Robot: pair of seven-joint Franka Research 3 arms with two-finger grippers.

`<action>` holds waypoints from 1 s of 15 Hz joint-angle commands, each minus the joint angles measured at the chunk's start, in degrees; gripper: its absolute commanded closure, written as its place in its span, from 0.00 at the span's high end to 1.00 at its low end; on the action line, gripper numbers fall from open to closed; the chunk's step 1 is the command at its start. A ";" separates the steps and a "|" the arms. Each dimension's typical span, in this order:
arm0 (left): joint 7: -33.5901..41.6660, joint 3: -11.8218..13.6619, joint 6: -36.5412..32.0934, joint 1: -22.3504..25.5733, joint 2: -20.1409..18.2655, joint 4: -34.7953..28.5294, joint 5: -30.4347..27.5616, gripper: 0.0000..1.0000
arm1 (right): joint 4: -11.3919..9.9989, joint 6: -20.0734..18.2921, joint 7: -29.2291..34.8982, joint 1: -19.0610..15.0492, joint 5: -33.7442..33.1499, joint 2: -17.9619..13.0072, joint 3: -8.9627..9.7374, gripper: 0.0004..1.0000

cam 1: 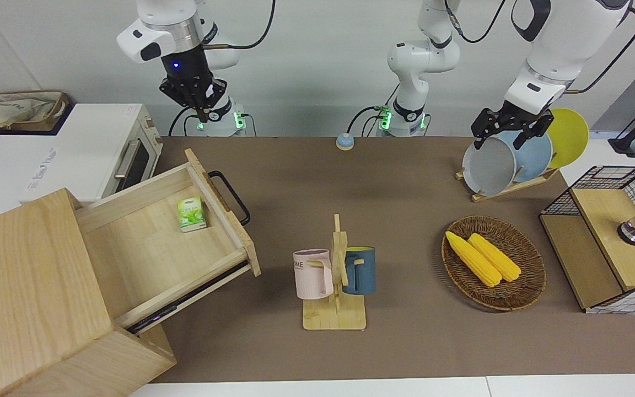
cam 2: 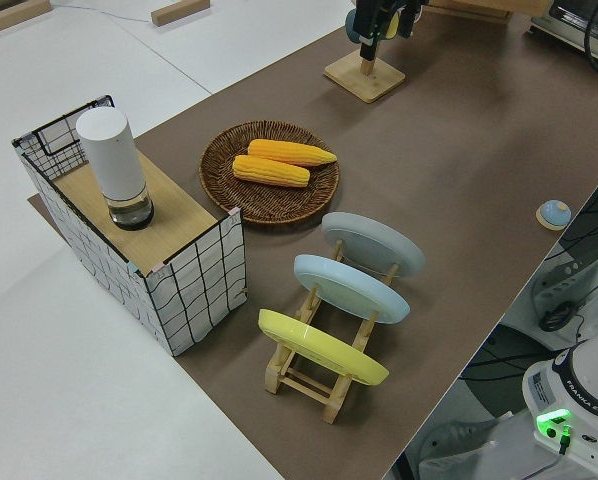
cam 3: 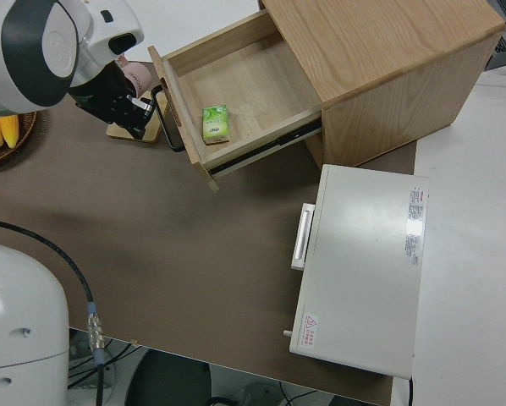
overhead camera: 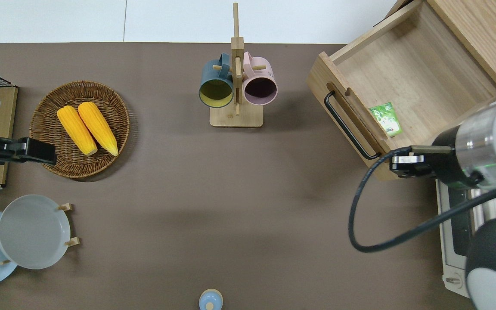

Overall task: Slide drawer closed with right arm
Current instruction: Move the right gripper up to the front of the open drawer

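Observation:
The drawer (cam 1: pixel 146 248) stands pulled far out of the big pale wooden box (cam 1: pixel 25 286) at the right arm's end of the table. Its black bar handle (cam 1: pixel 230 196) faces the table's middle, and a small green packet (cam 1: pixel 191 213) lies inside. The drawer also shows in the overhead view (overhead camera: pixel 411 73) and the right side view (cam 3: pixel 236 85). My right gripper (cam 1: pixel 200 110), with a blue light at its wrist, hangs in the air. Its wrist (overhead camera: pixel 472 150) is over the drawer front's end nearest the robots. It touches nothing. The left arm is parked.
A white toaster oven (cam 1: pixel 91 149) stands beside the drawer, nearer to the robots. A mug rack (cam 1: pixel 335 275) with two mugs is mid-table. A basket (cam 1: pixel 538 270) with corn, a plate rack (cam 1: pixel 510 160) and a wire box (cam 1: pixel 609 237) are at the left arm's end.

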 commanded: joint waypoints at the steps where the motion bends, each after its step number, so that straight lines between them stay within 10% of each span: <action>1: 0.51 -0.41 -1.13 0.31 0.65 1.40 0.99 0.99 | 0.93 0.32 12.39 4.36 1.05 1.79 -0.12 0.00; 15: 0.51 -0.41 -1.13 0.31 0.65 1.49 0.99 0.99 | 0.14 8.92 50.27 13.60 0.61 11.53 -0.03 0.00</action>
